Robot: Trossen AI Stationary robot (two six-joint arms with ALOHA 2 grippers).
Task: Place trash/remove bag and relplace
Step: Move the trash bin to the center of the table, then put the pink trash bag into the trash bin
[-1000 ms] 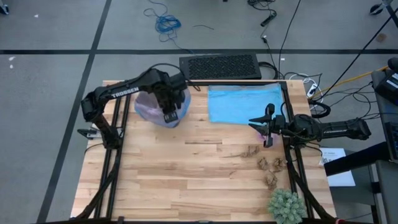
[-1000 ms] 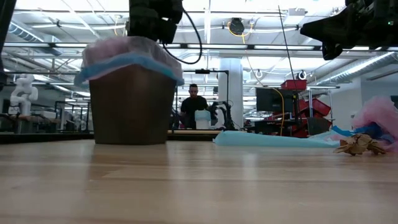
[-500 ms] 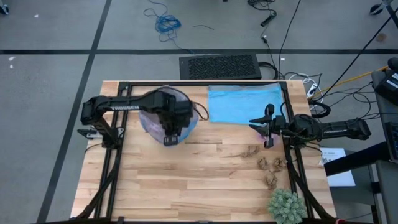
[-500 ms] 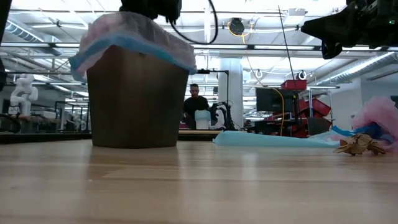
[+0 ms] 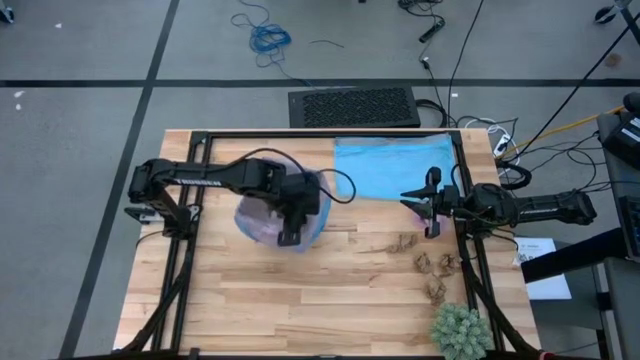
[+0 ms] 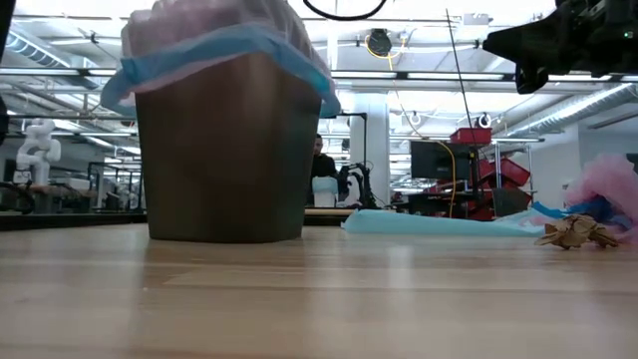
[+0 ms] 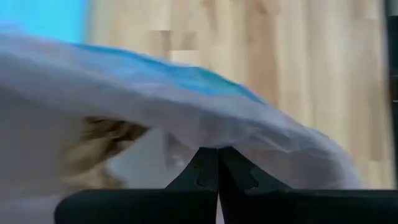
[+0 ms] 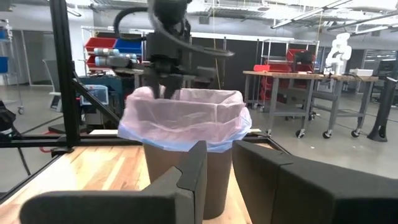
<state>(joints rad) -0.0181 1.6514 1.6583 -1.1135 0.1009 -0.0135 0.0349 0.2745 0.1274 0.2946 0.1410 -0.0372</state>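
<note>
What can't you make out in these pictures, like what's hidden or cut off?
- Inside of the bin: hidden in the high view by the left gripper and the bag; the right wrist view sees only its rim.
- What the left fingers pinch: the left wrist view is filled by blurred bag.
- Trash: too small for a count.
- Plant: cut by the high view's bottom edge.

Bag: lavender-pink liner, crinkly, mouth open, folded over rim of upright brown bin just left of table centre. Trash: crumpled brown paper wads scattered loose on the wood toward 4 o'clock.
</note>
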